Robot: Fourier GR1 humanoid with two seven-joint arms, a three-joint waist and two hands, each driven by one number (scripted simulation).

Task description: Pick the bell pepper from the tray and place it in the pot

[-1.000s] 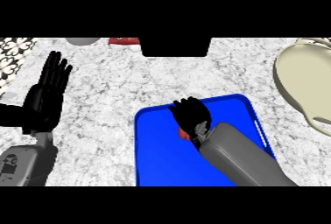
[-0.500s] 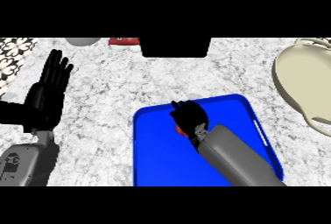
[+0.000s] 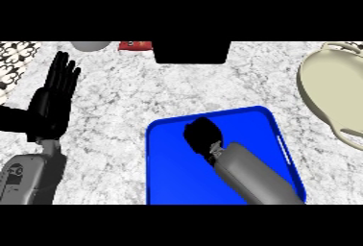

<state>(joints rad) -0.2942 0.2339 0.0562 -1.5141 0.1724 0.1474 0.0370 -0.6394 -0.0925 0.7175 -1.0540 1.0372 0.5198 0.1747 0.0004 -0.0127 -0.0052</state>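
Speckled white marble counter (image 3: 142,96). At nine o'clock the left hand (image 3: 50,103) rests spread, fingers up. On the central blue tray (image 3: 170,182), the right hand (image 3: 202,134) curls closed over the bell pepper, hiding it; its long axis cannot be told. Cream pot (image 3: 330,91) at three o'clock.

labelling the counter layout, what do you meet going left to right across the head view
left hand, open with fingers up → blue tray → pot
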